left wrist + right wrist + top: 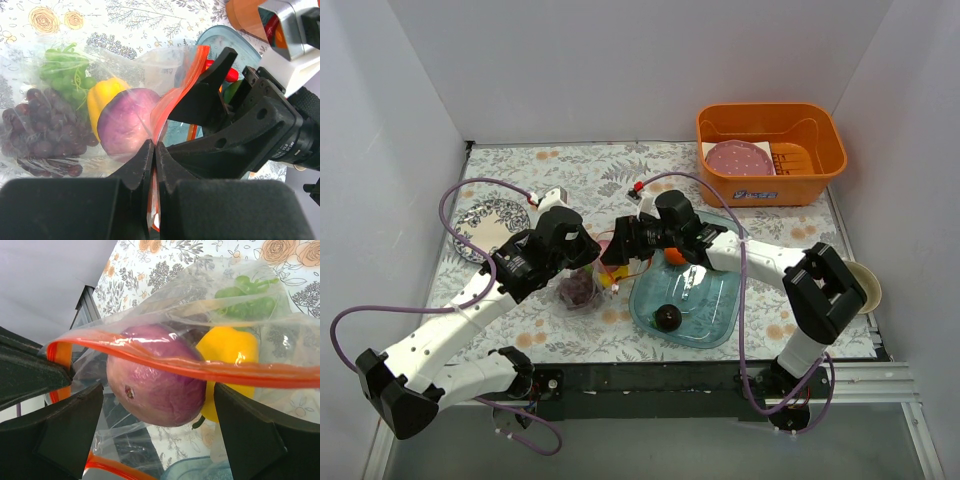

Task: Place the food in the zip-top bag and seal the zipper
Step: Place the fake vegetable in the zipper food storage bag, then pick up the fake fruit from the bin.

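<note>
The clear zip-top bag (pixel 125 60) lies between my grippers; it also shows in the top view (pixel 580 288). It holds a purple onion (pixel 127 122), a yellow pepper (pixel 102 97), green grapes (pixel 65 70) and dark purple grapes (pixel 40 130). My left gripper (pixel 154 145) is shut on the red-orange zipper (pixel 180 90) at one end of the mouth. My right gripper (pixel 159 407) is open at the bag's mouth, with the zipper (pixel 200 370) across its view and the onion (pixel 155 385) beyond. A red chilli (pixel 231 75) and a lime (pixel 231 91) lie behind the right fingers. A dark plum (pixel 667 318) and an orange (pixel 674 257) lie in the blue tray (pixel 720 315).
An orange bin (pixel 820 150) at the back right holds the pink dotted disc (pixel 740 157). A patterned plate (pixel 485 222) lies at the left. A beige bowl (pixel 868 288) stands at the right edge. White walls close in three sides.
</note>
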